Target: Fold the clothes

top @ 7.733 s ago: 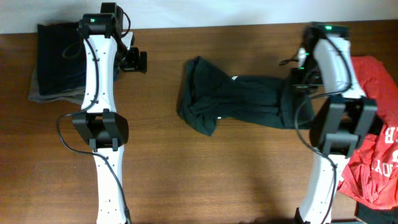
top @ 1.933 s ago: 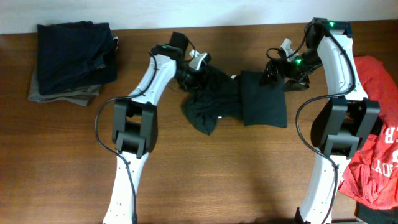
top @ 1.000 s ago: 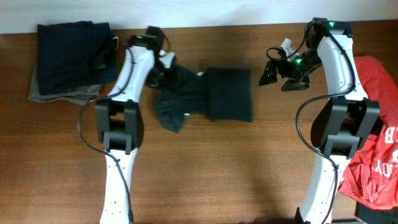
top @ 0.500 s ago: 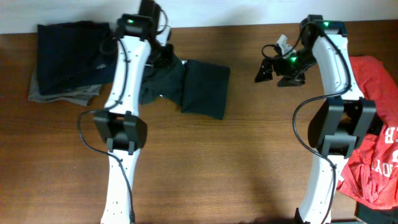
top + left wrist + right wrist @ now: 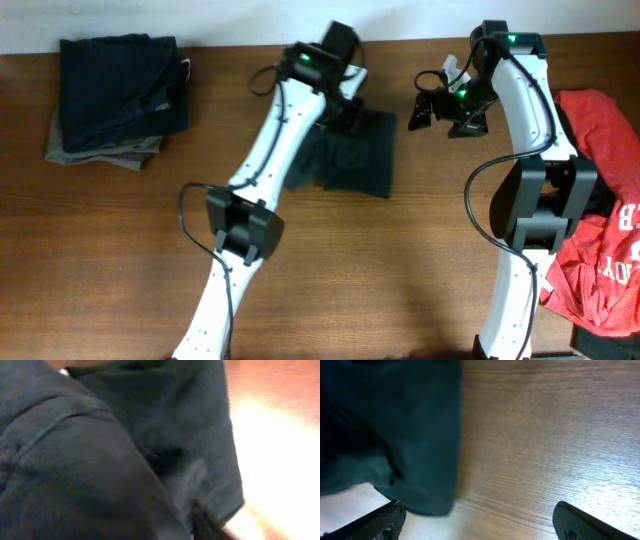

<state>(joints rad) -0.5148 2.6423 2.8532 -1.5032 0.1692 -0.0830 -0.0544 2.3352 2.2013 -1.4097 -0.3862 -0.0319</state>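
The charcoal-black garment lies in a folded, bunched heap at the table's back centre. My left gripper hovers over its top edge. Blurred dark fabric fills the left wrist view, with only one finger showing, so its state is unclear. To the right of the heap, my right gripper stands wide open over bare wood. The heap's corner lies beside my right gripper's left fingertip. A red T-shirt with white letters lies crumpled at the right edge.
A stack of folded dark and grey clothes sits at the back left corner. The wooden table shows bare in front of the heap. The right arm's base stands beside the red T-shirt.
My left arm has swung from the left to the right, over the dark garment. The garment has shifted to the right with it. The right gripper has opened and is now almost still.
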